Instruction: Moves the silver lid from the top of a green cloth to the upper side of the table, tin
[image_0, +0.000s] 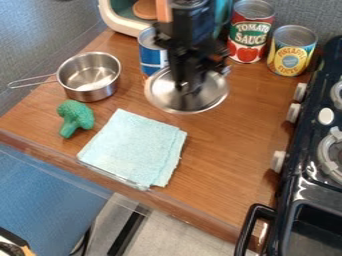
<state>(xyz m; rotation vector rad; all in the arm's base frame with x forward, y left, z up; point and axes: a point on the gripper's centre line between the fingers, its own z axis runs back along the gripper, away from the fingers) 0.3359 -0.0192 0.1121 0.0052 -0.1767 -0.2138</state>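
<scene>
One silver round metal lid (214, 95) is at the far middle of the brown wooden counter (230, 165), beyond one folded pale green cloth (133, 147) and apart from it. The one black gripper (190, 89) hangs down over the middle of the lid from the far side. How far open it is cannot be told, nor whether it has hold of the lid, nor whether the lid rests flat on the wood. The cloth lies near the counter's near left edge.

Three cans stand upright toward the far side: one blue can (152, 54) just behind the lid's left part, partly hidden by the arm, and, to the right, one red can with tomatoes on its label (250, 37) beside one yellow-labelled can (292, 51). On the left stands one small stainless steel pan (90, 77), its single wire handle pointing left. One green toy broccoli (75, 117) lies between the pan and the cloth.

At the far left edge is one white-rimmed container (115, 19) with a teal inside and one brown round piece (144, 9) in it. Along the right side runs one black stove (300, 145), with three white knobs (279, 161) on its left face and two grey burner grates (327, 155) partly in sight.
</scene>
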